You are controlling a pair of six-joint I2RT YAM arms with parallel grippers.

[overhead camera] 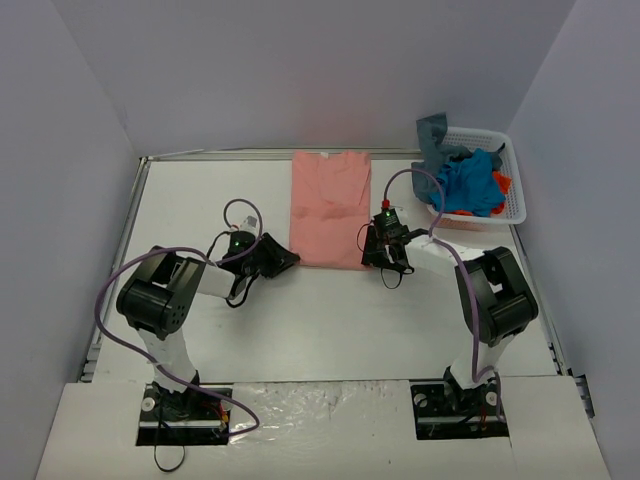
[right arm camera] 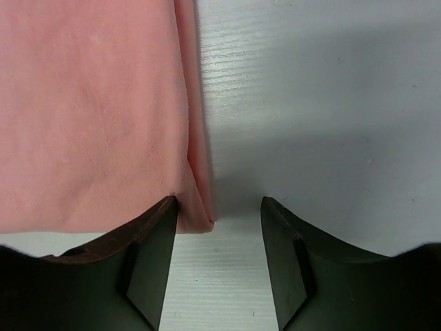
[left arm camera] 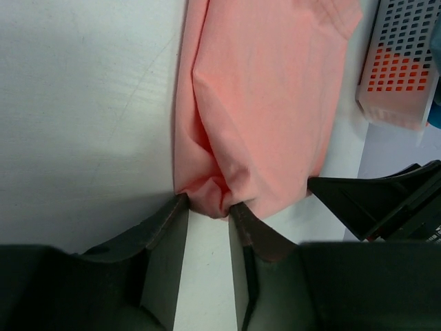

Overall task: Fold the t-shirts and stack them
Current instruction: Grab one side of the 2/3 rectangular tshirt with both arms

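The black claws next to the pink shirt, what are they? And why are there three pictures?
They are the pinching hands of two robot arms bolted to a white table. The big picture looks down from above. The other two come from little cameras on each wrist, so you see each claw's own fingers up close. A pink t-shirt lies flat on the table. The left gripper pinches one near corner, which is bunched between its tips. The right gripper is open at the other near corner and holds nothing. At the far right, a white basket holds a crumpled blue shirt and others.
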